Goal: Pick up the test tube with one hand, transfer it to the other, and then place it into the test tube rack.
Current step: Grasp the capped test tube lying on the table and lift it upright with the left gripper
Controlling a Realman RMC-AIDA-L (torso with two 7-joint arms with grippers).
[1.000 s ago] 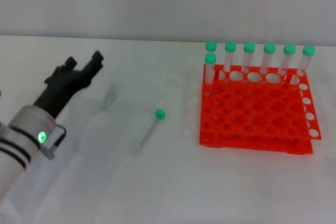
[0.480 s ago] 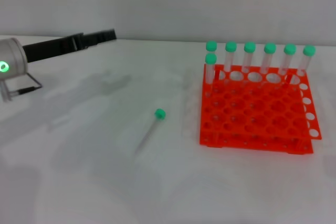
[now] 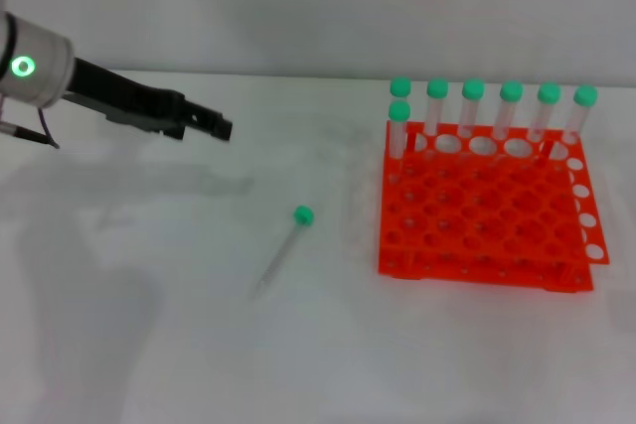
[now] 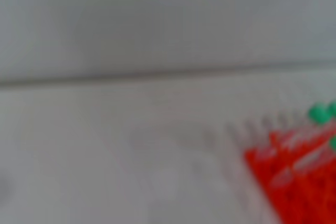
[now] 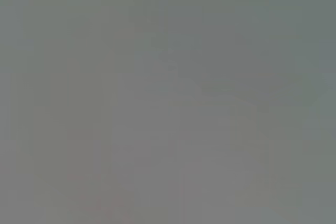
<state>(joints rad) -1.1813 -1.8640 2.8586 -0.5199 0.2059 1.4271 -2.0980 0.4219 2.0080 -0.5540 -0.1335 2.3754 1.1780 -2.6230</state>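
The test tube [image 3: 282,248] lies flat on the white table, its green cap [image 3: 303,214] at the far end, left of the orange-red test tube rack [image 3: 482,235]. My left gripper [image 3: 221,129], black on a silver arm with a green light, hangs above the table behind and to the left of the tube, pointing right, well apart from it. The rack also shows in the left wrist view [image 4: 291,182], blurred. The right gripper is out of view; the right wrist view is plain grey.
Several green-capped tubes [image 3: 473,106] stand upright in the rack's back row, and one more [image 3: 398,126] in the second row at the left. A grey wall runs behind the table.
My left arm has risen and swung, so the gripper now points right and slightly down, higher and nearer the lying tube than half a second ago. The tube and rack have not moved.
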